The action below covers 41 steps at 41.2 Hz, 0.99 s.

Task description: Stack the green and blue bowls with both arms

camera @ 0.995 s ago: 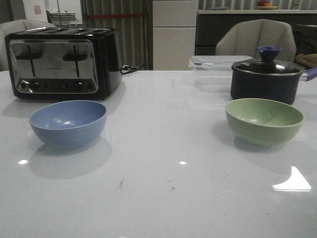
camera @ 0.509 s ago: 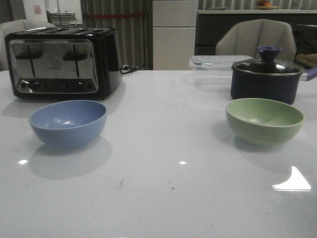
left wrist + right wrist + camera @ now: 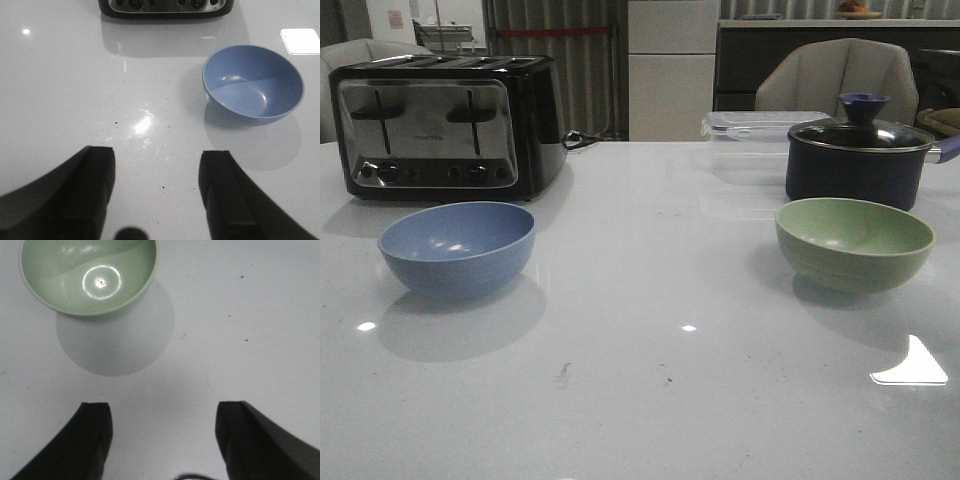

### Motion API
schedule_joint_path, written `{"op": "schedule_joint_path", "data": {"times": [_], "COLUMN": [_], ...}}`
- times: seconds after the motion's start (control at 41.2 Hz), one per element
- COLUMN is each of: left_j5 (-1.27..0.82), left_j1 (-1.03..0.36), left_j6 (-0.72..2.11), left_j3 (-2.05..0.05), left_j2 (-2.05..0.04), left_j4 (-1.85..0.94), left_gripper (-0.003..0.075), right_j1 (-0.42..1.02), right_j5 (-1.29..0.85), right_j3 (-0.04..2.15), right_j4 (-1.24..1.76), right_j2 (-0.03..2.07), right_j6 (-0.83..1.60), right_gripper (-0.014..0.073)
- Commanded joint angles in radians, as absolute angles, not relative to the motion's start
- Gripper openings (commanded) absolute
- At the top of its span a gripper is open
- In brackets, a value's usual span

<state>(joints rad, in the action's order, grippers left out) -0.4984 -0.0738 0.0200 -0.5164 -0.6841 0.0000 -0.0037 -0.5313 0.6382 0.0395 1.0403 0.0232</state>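
A kitchen or dining space: on the glossy white desk (image 3: 650,400), a four-slot toaster (image 3: 445,125) at 10 o'clock, a lidded pot (image 3: 857,155) at 2 o'clock, upholstered chairs (image 3: 837,78) and cabinets beyond.

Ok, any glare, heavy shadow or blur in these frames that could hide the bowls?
Front view: dim, lamp glare on the table, both bowls clear. Left wrist view: sharp, blue bowl casts a soft shadow. Right wrist view: ring highlight inside the green bowl, nothing hidden.
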Motion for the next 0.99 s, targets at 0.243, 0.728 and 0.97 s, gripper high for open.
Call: {"op": "schedule_joint_path", "data": {"times": [0.243,0.728,0.97], "left_j5": [-0.432,-0.432,-0.432], "left_j1": [-0.072,-0.072,-0.072], "left_j6": [0.011,0.011,0.011], "left_j3": [-0.552,-0.552,-0.552], "left_j2": [-0.688,-0.688,-0.688], "left_j4": [-0.01,-0.01,-0.01], "left_gripper": [0.0456,0.0456,0.0456], "right_j1": [-0.004,-0.004,-0.004], "right_j5": [-0.561,-0.699,-0.745], "right_j3": [0.944,1.296,1.35], "right_j4": [0.072,0.094,0.094], "right_j2": [1.352,1.767,1.834], "right_j6": [0.023,0.024,0.024], "right_gripper": [0.0551,0.0551,0.0353]}}
